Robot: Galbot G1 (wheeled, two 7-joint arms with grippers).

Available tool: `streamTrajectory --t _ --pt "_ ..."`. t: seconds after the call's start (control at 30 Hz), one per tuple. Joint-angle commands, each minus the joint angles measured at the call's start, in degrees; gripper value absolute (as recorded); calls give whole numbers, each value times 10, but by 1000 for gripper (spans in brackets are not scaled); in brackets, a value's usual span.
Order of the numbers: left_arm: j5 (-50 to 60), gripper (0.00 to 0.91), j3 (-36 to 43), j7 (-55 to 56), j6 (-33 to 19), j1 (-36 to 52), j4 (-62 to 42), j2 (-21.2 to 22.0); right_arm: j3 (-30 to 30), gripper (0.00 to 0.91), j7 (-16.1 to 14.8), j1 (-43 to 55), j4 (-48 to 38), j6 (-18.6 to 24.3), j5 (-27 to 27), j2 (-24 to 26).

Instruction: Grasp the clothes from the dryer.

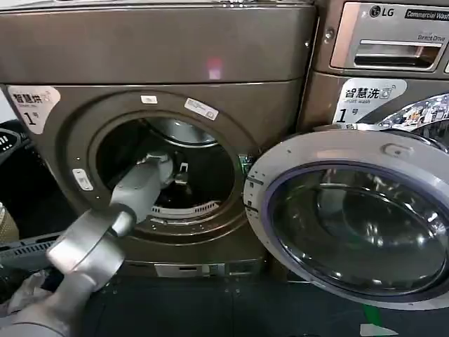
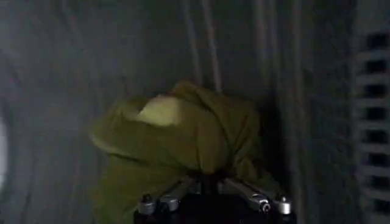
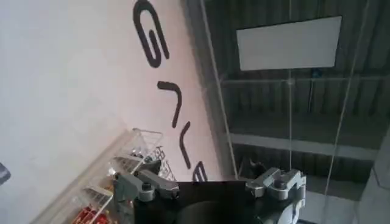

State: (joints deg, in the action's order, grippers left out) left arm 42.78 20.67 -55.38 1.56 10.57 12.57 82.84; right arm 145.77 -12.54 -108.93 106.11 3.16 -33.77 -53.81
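Inside the round dark porthole of the large bronze-brown metallic dryer (image 1: pixel 77 49), seen from the head camera, the left arm reaches from the lower left into the steel drum, its left gripper (image 1: pixel 181 173) deep in the opening; whether its fingers are spread or closed cannot be told from this view. A white sticker marked "1" (image 1: pixel 31 104) sits on the dryer's front at the upper left of the porthole. The dryer's silver-rimmed glass door (image 1: pixel 351 217) hangs swung open to the right, in front of the LG-labelled machine (image 1: pixel 382 42) beside it. From the left wrist camera, the small yellow-green garment of soft fabric (image 2: pixel 183 140) lies bunched against the ribbed grey drum wall (image 2: pixel 61 73), and the left gripper (image 2: pixel 213 198) has its fingers (image 2: pixel 259 198) closed into the cloth's near edge, holding it. From the right wrist camera, the right gripper (image 3: pixel 210 185) is spread wide, holding nothing, pointing up at a ceiling and a white wall with dark lettering (image 3: pixel 164 91).
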Motion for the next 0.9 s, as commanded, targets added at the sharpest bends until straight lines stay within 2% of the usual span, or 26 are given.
streamTrajectory --t 0.03,0.53,0.7,0.9 --pt "-127 0 -65 123 44 -12 43 -7 -5 907 0 6 0 0 0 2" --pt "-288 0 -161 319 55 -85 120 -9 -14 907 1 15 -5 4 3 5" --pt "-361 0 -199 368 83 -138 197 -21 -15 907 2 19 -2 0 3 6" --pt "-421 0 -260 458 87 -202 295 -24 -15 907 3 19 0 -4 0 9"
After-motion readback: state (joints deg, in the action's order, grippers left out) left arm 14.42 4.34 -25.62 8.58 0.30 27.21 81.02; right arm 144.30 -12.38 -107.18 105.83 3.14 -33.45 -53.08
